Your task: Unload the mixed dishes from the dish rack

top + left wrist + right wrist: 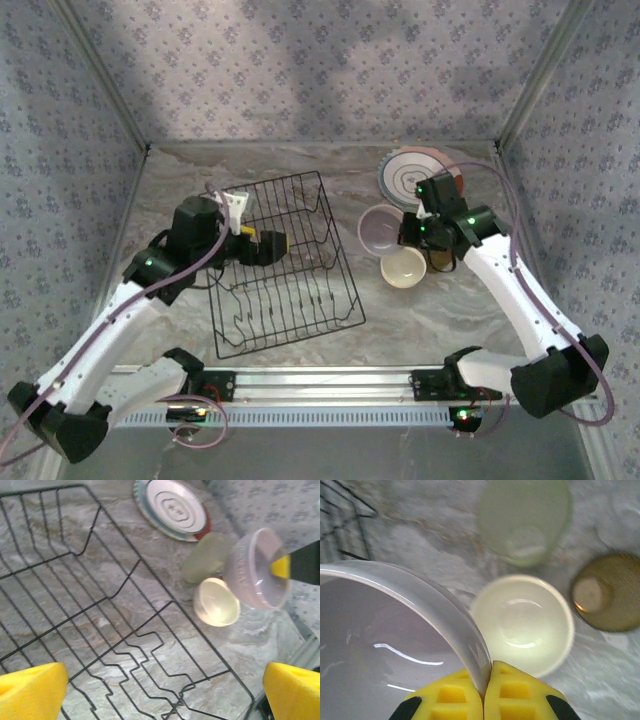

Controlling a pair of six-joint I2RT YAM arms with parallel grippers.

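Slippage worries me: my right end effector (485, 695) pinches the glossy round lavender bowl (385, 645) by its rim alone.

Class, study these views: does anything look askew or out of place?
The lavender bowl: the right gripper pinches its rim, and it seems tipped beside the cream bowl. The dish rack sits at a slant in the top view.

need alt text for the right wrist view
The yellow-padded right gripper pinches the rim of a glossy round lavender bowl at lower left. Beyond it on the marbled table stand a small cream bowl, a pale yellowish translucent cup and an amber cup; the black wire dish rack shows at top left.
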